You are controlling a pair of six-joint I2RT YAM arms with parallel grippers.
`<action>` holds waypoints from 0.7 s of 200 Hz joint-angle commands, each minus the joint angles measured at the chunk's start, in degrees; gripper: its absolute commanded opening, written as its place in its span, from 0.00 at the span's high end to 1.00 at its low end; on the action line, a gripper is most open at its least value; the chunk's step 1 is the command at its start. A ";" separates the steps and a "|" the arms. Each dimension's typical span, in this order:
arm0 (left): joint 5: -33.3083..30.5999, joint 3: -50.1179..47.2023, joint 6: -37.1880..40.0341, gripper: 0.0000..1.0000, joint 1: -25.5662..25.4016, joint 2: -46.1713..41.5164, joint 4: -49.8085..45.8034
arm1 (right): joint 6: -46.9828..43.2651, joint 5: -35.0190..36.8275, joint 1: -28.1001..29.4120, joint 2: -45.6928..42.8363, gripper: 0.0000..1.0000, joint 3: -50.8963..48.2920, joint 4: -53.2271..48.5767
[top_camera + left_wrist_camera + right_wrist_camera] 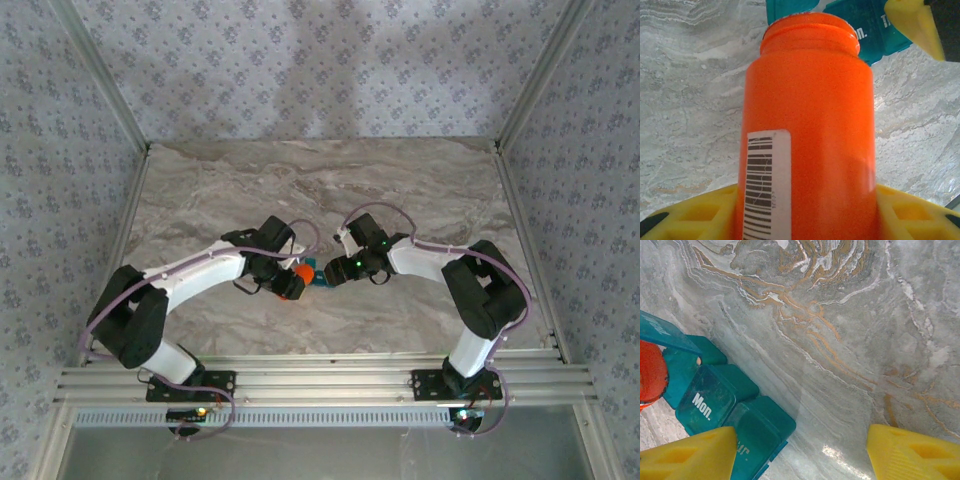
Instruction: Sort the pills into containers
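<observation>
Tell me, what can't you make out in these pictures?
Orange bottle contents: left wrist view, opaque wall and mouth turned away, so what is inside stays hidden.
Nearest lid's day label on the containers: right wrist view, covered by the right tool's yellow finger.
Containers' lids in the top view: too small to tell open from shut.

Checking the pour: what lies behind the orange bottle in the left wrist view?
The teal containers on the marble table. The orange bottle hides their middle, so the contents there cannot be seen.
</observation>
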 commanded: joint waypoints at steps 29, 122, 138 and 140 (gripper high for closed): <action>1.26 1.15 0.95 1.00 0.45 0.76 -2.20 | 0.65 1.32 -0.34 2.95 0.29 -0.72 -0.64; 1.33 2.89 1.12 1.00 0.57 1.26 -4.97 | 0.65 1.39 -0.35 2.80 0.29 -0.81 -0.77; 1.35 2.96 1.13 1.00 0.69 1.50 -5.08 | 0.73 1.25 -0.35 2.84 0.29 -0.89 -0.62; 1.35 2.98 1.13 1.00 0.65 1.48 -5.11 | 0.74 1.29 -0.39 2.87 0.29 -0.83 -0.67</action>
